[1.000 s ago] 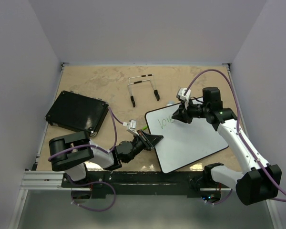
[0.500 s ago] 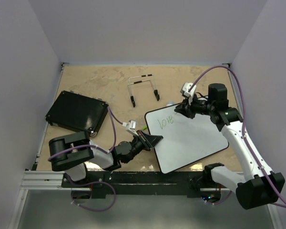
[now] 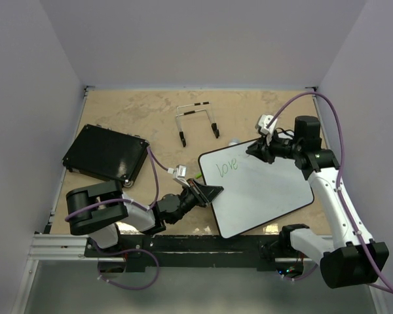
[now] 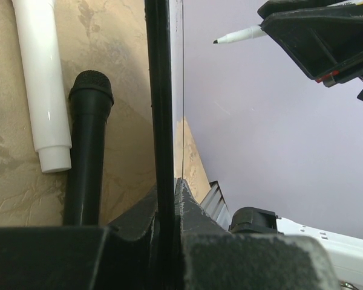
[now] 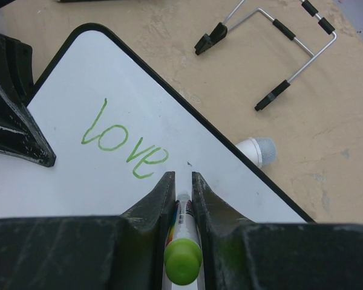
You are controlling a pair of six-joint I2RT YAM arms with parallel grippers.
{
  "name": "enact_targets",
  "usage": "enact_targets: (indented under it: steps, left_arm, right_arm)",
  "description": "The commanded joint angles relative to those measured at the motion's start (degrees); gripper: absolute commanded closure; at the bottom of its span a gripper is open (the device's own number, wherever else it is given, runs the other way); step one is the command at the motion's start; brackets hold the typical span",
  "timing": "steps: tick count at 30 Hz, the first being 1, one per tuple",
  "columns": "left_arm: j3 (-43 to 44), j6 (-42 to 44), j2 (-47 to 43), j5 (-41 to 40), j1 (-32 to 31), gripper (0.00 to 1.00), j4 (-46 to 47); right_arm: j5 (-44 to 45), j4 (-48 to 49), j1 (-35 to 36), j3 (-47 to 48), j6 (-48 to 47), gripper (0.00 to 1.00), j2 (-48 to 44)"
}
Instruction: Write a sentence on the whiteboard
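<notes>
Held up over the worktop [image 3: 150, 118], the whiteboard [image 3: 262, 190] shows a green sentence [image 3: 226, 166] reading "love"; the left tool [image 3: 206, 193] clamps its left edge, the right tool [image 5: 181, 181] pinches a marker [image 5: 183, 254] above its far edge.

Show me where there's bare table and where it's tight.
Bare table runs along the far wall between the black pad and the wire stand, and from there to the right wall. Crowded: the left edge of the whiteboard, where the left claw clamps it beside a black microphone and a white microphone; the right claw hangs over its far edge.
</notes>
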Motion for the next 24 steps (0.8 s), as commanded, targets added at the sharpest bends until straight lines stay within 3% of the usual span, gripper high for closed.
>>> enact_targets:
  steps: [1, 24]
  left_arm:
    - [-0.7, 5.7, -1.6, 0.0, -0.2, 1.0, 9.7]
    - [0.0, 5.2, -2.8, -0.5, -0.2, 1.0, 6.5]
  right_arm:
    - [-3.7, -0.5, -1.1, -0.5, -2.4, 1.0, -1.6]
    - [-13.2, 0.4, -5.4, -2.0, -4.8, 1.0, 0.3]
